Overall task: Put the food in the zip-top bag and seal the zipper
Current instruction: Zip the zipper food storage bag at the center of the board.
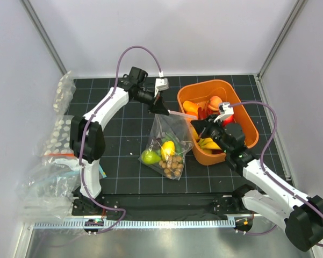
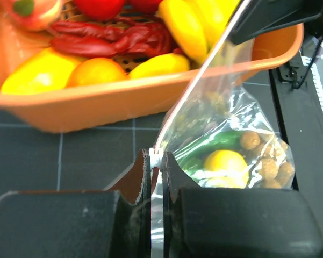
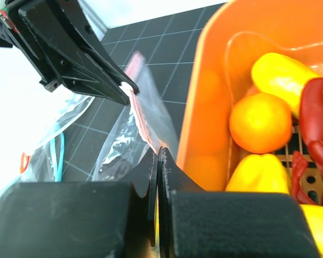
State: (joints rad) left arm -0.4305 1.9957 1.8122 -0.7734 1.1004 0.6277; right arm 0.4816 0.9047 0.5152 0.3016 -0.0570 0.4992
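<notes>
Above the middle of the table, seen from overhead, the bag (image 1: 166,141) hangs between the two arms with toy fruit (image 1: 170,155) in its bottom. The left gripper (image 1: 162,109) pinches one end of the rim and the right gripper (image 1: 196,128) the other, beside the orange tub (image 1: 204,83). In the left wrist view, the jaws are closed flat on the zipper strip (image 2: 193,87), which runs taut. In the right wrist view, the jaws are likewise clamped on it. Sealing seems the step in hand. Next, I judge, one pinch must slide along the strip while the other holds tension.
</notes>
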